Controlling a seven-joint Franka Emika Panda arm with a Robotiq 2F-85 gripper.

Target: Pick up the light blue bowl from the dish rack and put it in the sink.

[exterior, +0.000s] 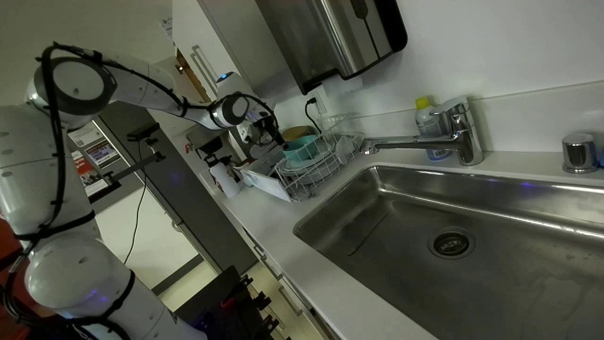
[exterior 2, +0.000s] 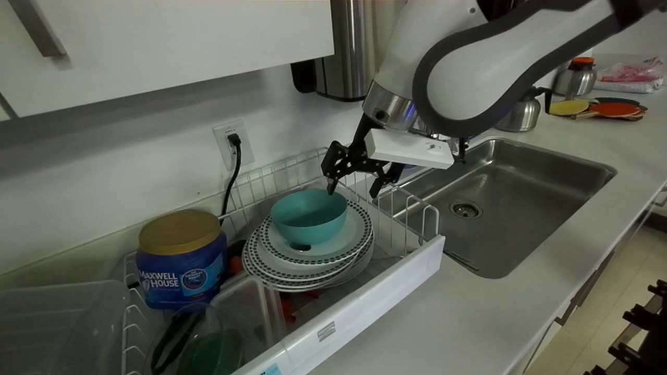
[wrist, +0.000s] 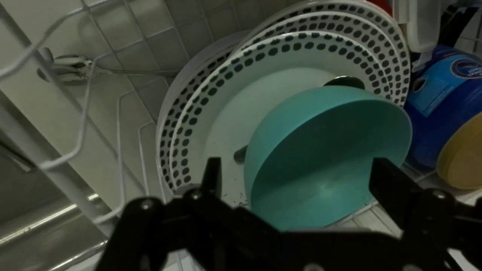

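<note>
Light blue bowl (exterior 2: 309, 219): borne inside the dish rack (exterior 2: 375, 300), mouth upward, on top of the stacked plates (exterior 2: 341, 249); a metal piece (exterior 2: 300, 247) is partly hidden beneath it.
Tool (exterior 2: 353, 191): placed above the bowl's right side, with its fingers spread well apart; in the wrist view the sink-side fingertip is shown past the rim, over the plates, while the bowl's opposite edge is overlapped by the other. Whether the bowl is touched cannot be told.
Rack edges: the near side is bounded by a white panel, the right and far sides by wire; the right wire side is interposed between the bowl and the sink (exterior 2: 521, 203).
Desk (exterior 2: 458, 317): a narrow band is left between rack and sink rim, and a wider one is given along the near side.
Sink basin: sunk into the desk right of the rack, its corners rounded, a round drain (exterior 2: 465, 209) set in its floor.
Faucet (exterior: 465, 137): mounted beyond the far sink edge, its spout turned left toward the rack.
Free room: found over the near panel and above the sink's near half; limited on the left by the blue tub (exterior 2: 180, 268) and on the far side by the wall (exterior 2: 172, 172).
</note>
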